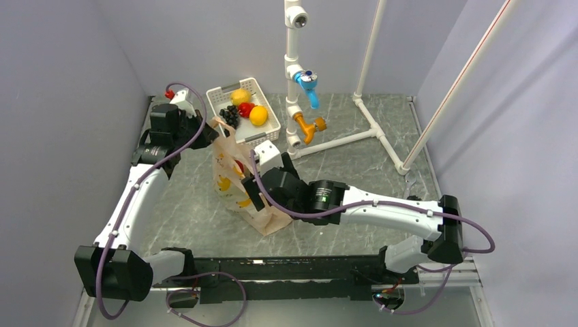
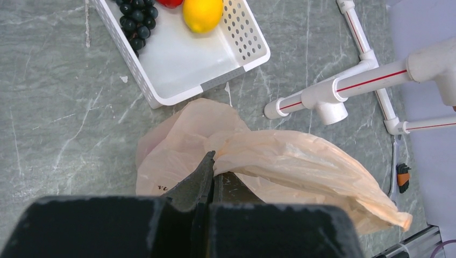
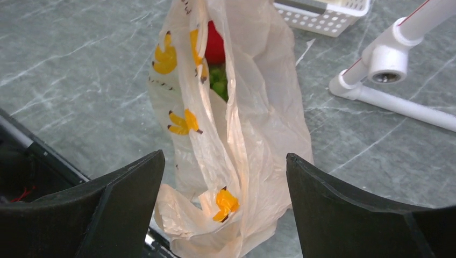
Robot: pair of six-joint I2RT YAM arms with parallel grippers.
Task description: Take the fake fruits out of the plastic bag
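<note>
Fruits point(image 3: 215, 47) inside hanging bag point(image 3: 263, 123) (peach-orange).

Legible text, brands, nos.: none.
Plastic bag point(image 3: 253, 123): yellow-orange printed motifs point(image 3: 164, 56) w/ short dark strokes. Pictorial only, no letters made out.
Same bag, left wrist view: tiny dark marks point(image 2: 161, 188) on lower film, poss. characters. Too small and blurred to read.

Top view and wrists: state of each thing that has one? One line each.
plastic bag: held upright by its top, fruit inside
left gripper: shut on the plastic bag
right gripper: open, one finger on either side of the bag, not gripping
red apple: inside the bag
green fruit: inside the bag, beside the apple
white basket: on the table, holding black grapes and a lemon
</note>
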